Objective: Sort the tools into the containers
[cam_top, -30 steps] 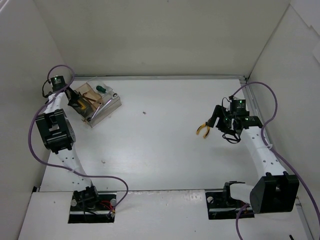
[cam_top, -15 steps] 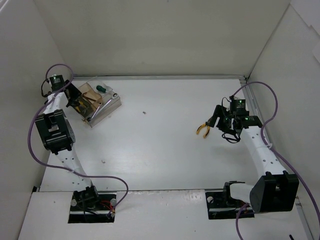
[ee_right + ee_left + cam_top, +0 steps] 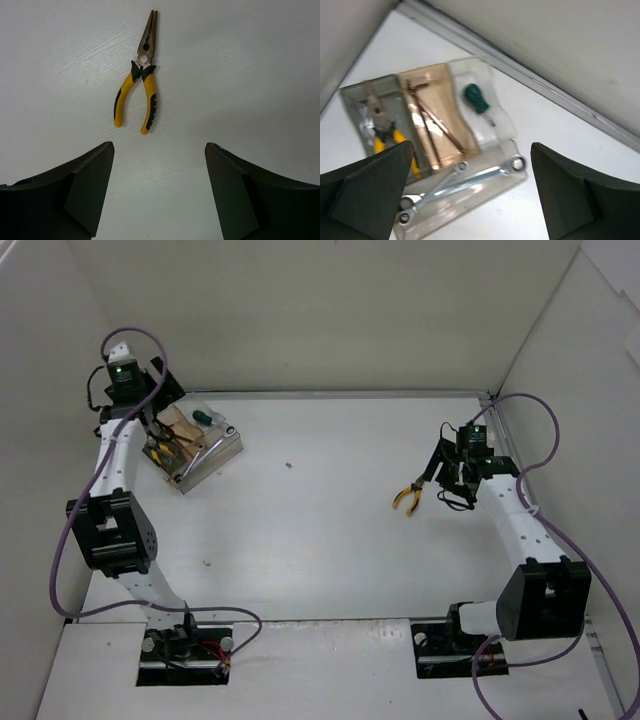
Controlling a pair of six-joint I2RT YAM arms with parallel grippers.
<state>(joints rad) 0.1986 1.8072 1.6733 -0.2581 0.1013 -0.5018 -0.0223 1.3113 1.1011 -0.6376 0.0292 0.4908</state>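
Containers (image 3: 504, 131): a cluster of clear and brown-tinted boxes that sits directly beneath the left claw (image 3: 471, 145), framed between its two fingers in the wrist view.
Box by the left finger: holds yellow-handled pliers (image 3: 381, 134), partly hidden behind that finger.
Brown box, midway between the fingers: holds thin dark rods (image 3: 433, 127).
Clear box, farthest ahead of the claw: holds a green-handled screwdriver (image 3: 475, 96).
Long box, nearest the claw: holds a silver wrench (image 3: 465, 179) that lies crosswise from finger to finger.
Left claw, state: fingers spread wide, nothing between them, touching neither box nor tool; it hangs above the cluster.
Done, as judged: four kinds of tool lie in their compartments.
Loose pliers (image 3: 140, 95): black-and-yellow handles, flat on the white table (image 3: 320, 540), just ahead of the right claw (image 3: 157, 145) and nearer its left finger; handles point toward the claw, closed nose away from it.
Right claw, state: fingers fairly wide apart, empty, clear of the pliers and poised above the table.
Left to do, as judged: this one tool is the only one seen outside the containers. It calls for a descent over the handles, a grasp, and a carry across the table to the boxes, which are well apart from this claw.
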